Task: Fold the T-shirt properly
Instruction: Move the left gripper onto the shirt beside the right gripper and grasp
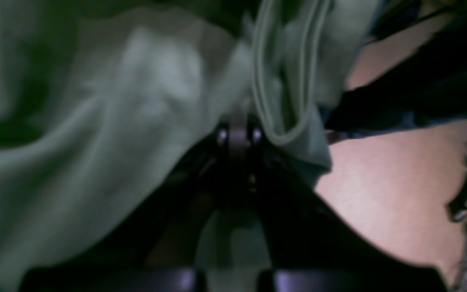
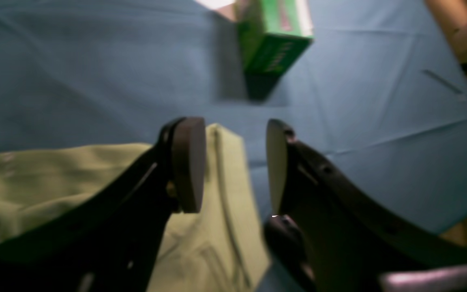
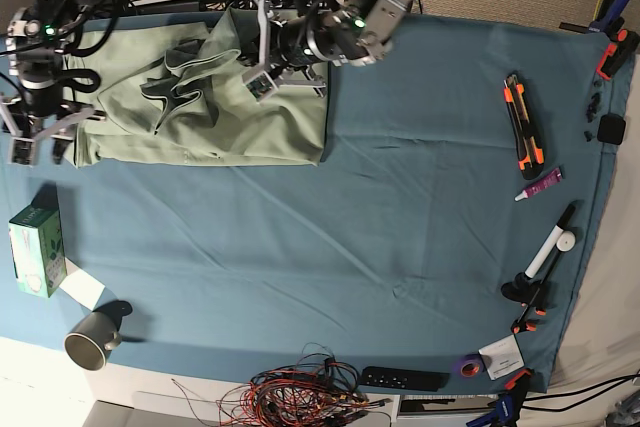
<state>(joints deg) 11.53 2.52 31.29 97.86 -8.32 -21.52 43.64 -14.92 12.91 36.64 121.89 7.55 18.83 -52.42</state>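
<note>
1. T-shirt (image 3: pixel 200 97) lay bunched at the far left of the table cloth (image 3: pixel 400 207).
2. Left gripper (image 3: pixel 262 69) was pinched on a raised shirt fold near the middle.
3. Right gripper (image 2: pixel 235 166) hung spread over the shirt's left edge, clamping nothing.
4. Green box (image 3: pixel 35 250) sat near left.

Left wrist view heavily blurred: left gripper (image 1: pixel 239 136) fingertips buried in shirt (image 1: pixel 108 121) folds, jaw gap not readable. Dark shapes at that view's right edge unidentifiable. Right wrist view: box (image 2: pixel 274 38) print too smeared to read, top cut off by the frame. Base view: shirt's far edge near the desk's back-left corner is hidden under cables and arms.
</note>
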